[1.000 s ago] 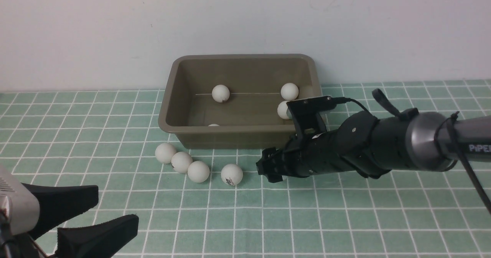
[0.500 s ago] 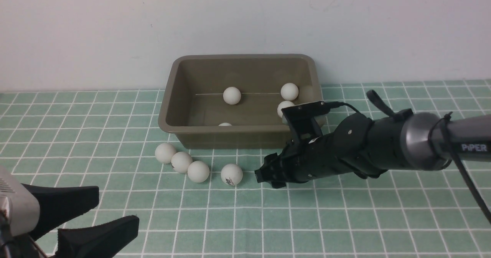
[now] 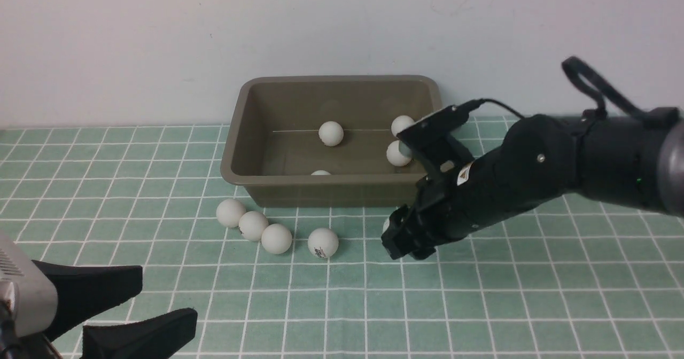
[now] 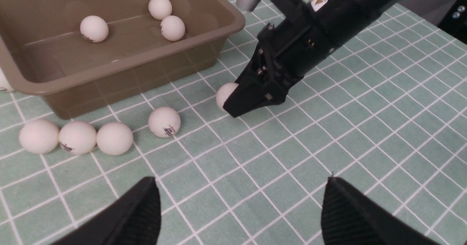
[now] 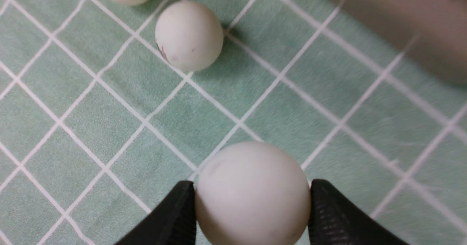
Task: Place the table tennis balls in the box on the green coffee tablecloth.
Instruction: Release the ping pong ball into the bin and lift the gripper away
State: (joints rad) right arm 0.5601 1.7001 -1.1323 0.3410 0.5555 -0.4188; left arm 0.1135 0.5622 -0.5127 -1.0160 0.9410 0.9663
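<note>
white balls [image 3: 331,133] in olive box [image 3: 299,193], more on green cloth [image 3: 481,295]

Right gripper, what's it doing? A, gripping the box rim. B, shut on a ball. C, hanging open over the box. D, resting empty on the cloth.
B: the wrist view shows the right gripper's jaws pressed against both sides of a ball, with the cloth behind it.

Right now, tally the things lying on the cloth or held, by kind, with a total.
Table tennis balls: 10 (4 in the box, 5 on the cloth, 1 between the jaws of the right gripper)
Box: 1
Total: 11
</note>
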